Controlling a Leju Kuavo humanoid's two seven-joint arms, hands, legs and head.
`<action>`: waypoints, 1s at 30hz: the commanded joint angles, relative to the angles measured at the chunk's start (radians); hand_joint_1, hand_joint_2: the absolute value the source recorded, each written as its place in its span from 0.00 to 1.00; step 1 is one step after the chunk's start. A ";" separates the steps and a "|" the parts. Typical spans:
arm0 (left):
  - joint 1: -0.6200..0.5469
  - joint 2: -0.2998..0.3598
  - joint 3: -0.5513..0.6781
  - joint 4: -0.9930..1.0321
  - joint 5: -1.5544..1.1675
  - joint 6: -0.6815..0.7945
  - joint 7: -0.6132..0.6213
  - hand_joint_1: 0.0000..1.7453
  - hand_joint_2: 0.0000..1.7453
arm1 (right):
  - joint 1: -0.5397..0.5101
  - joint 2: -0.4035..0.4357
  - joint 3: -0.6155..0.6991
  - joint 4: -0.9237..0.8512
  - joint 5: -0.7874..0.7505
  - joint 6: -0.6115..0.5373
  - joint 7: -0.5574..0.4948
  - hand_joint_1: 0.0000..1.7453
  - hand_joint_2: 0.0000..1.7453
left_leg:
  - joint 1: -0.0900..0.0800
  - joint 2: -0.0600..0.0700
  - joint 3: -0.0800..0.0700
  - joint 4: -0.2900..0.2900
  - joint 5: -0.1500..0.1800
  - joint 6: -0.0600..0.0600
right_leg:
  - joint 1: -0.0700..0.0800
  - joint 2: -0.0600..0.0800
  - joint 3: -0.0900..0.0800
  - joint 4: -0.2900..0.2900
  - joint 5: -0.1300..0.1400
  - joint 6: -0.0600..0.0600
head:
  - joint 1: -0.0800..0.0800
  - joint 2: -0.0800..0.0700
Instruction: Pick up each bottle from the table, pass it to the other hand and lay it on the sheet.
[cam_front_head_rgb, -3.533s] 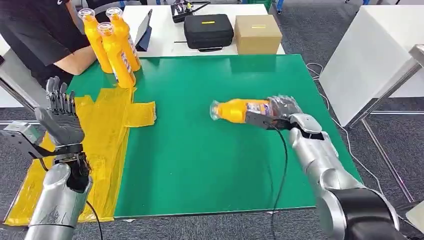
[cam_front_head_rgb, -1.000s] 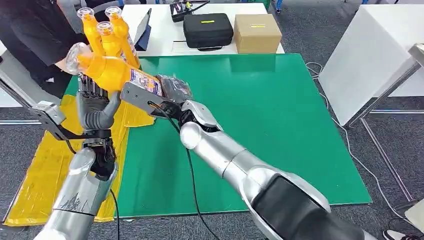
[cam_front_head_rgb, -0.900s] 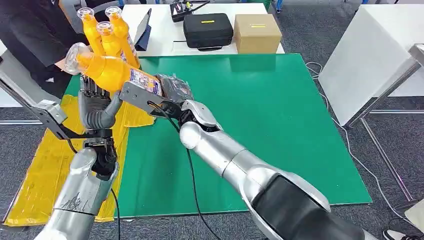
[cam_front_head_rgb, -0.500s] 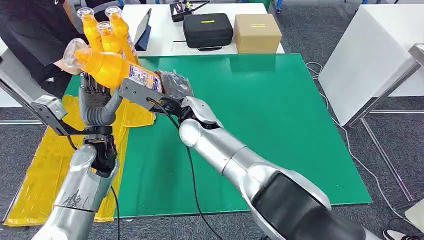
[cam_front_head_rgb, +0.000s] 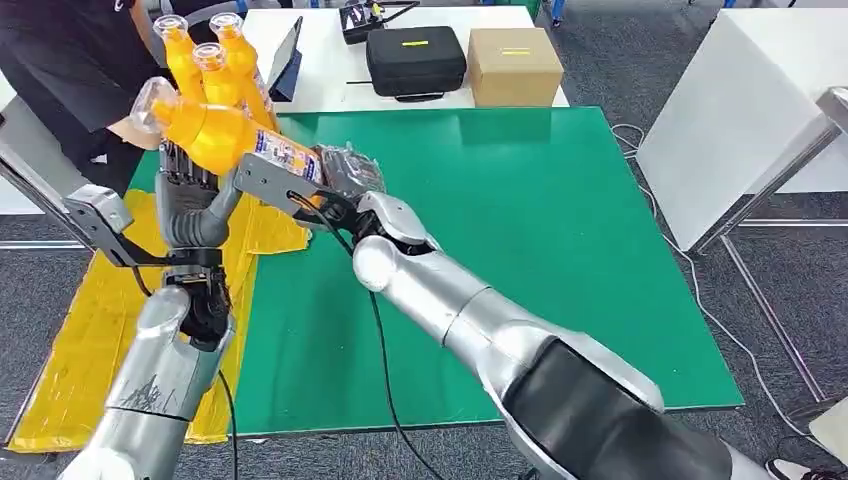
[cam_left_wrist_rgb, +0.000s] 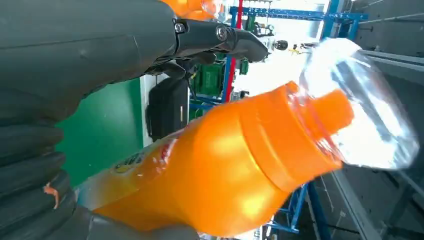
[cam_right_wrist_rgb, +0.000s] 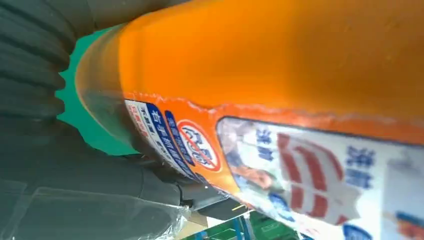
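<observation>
A: Upper left of the frame: the right hand (cam_front_head_rgb: 345, 172) is clamped round the base end of an orange bottle (cam_front_head_rgb: 225, 135), holding it nearly level above the worktop (cam_front_head_rgb: 480, 250), cap end pointing toward the frame's left edge.

B: And the other one?

A: The left hand (cam_front_head_rgb: 190, 205) stands upright directly beneath the bottle's neck half, palm up, fingers (cam_front_head_rgb: 180, 185) rising to the bottle's underside. From the left wrist view the bottle (cam_left_wrist_rgb: 225, 170) lies across the palm with a dark finger (cam_left_wrist_rgb: 210, 37) arched above it. Whether that hand has closed on it, I cannot tell; it cradles more than it grips.

B: Why hold it out lengthwise like that?

A: My reading is that it leaves the neck half free for the receiving hand. The label end (cam_right_wrist_rgb: 310, 165) sits deep in the right palm, so the two hands need not crowd each other.

B: Where does it go from here?

A: The yellow sheet (cam_front_head_rgb: 110, 330) lies flat at the lower left, below the left arm. Three more bottles (cam_front_head_rgb: 205, 70) stand upright behind the handover, at the top left, beside a person in a dark sleeve (cam_front_head_rgb: 70, 60). A black case (cam_front_head_rgb: 415, 60) and a cardboard box (cam_front_head_rgb: 515, 65) sit on the white table beyond.
</observation>
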 joint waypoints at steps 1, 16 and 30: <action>-0.055 -0.022 -0.050 0.039 -0.030 -0.006 0.025 0.00 1.00 | -0.091 -0.003 0.247 0.029 -0.078 0.005 0.044 1.00 1.00 | 0.001 0.000 0.001 0.001 -0.002 -0.002 | 0.001 -0.001 0.001 0.001 -0.002 -0.001 | 0.000 0.000; -0.090 -0.019 -0.070 0.100 -0.049 -0.087 0.078 0.00 1.00 | -0.112 -0.003 0.271 0.043 -0.085 -0.012 0.035 1.00 1.00 | 0.001 -0.003 0.003 0.003 -0.003 -0.004 | 0.001 -0.003 0.004 0.002 -0.004 -0.001 | 0.000 0.000; -0.145 0.002 -0.024 0.226 0.073 -0.242 0.132 0.00 1.00 | -0.042 -0.003 0.264 0.014 0.012 -0.033 0.010 1.00 1.00 | 0.002 -0.001 0.003 0.000 -0.002 -0.003 | 0.001 -0.002 0.004 -0.001 -0.002 -0.001 | 0.000 0.000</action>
